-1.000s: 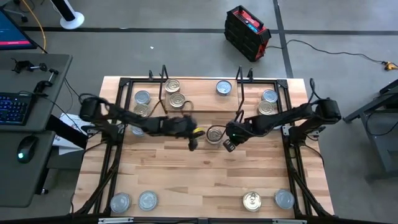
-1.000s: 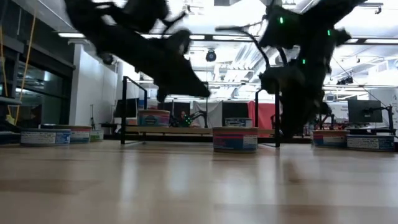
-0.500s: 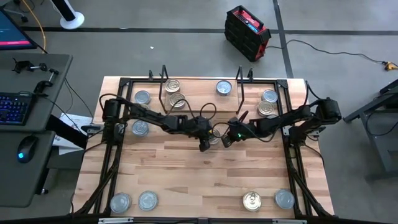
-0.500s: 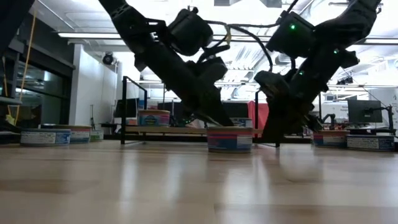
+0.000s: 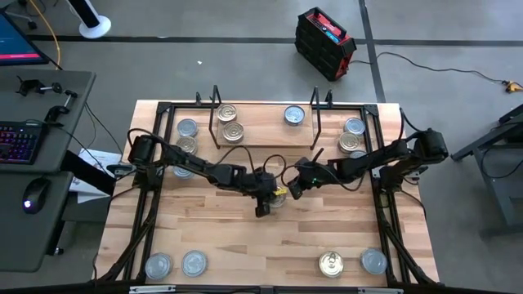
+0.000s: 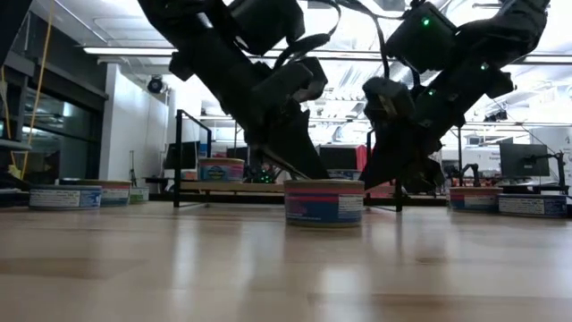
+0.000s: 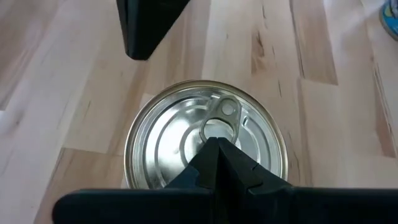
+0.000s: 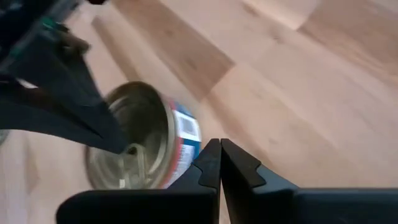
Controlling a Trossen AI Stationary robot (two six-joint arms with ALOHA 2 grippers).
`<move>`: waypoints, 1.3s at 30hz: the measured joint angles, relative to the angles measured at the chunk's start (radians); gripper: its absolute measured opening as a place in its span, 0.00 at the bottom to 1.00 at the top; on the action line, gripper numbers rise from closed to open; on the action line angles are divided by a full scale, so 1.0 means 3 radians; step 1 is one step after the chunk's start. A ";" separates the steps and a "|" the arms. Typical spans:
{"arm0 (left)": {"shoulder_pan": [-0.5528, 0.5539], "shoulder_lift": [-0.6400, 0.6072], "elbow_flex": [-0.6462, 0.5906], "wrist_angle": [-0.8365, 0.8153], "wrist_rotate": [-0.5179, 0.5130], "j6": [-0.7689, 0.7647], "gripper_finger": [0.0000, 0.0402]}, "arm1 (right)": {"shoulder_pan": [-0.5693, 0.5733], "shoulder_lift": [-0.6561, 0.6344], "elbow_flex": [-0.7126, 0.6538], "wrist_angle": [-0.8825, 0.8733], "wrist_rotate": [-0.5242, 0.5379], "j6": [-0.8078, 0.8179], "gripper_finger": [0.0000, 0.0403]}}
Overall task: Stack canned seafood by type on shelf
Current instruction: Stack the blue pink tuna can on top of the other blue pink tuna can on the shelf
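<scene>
big light wooden tabletop, w/ the low light-wood shelf w/ thin black wire uprights along its far edge. 3 flat round tins sit on the shelf board, more at both shelf ends and along the near table edge. mid-table stands one flat round silver-lidded tin w/ red-blue label, upright on the wood, well apart from the shelf. left gripper is over this tin, fingers pressed together, tips at the lid's pull tab. right gripper just beside the tin, fingers closed, holding nothing.
</scene>
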 joint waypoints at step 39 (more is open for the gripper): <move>0.0191 -0.1043 -0.1838 0.1125 0.0099 -0.0269 0.00 | 0.0245 0.0598 0.1323 -0.0940 -0.0112 -0.1919 0.00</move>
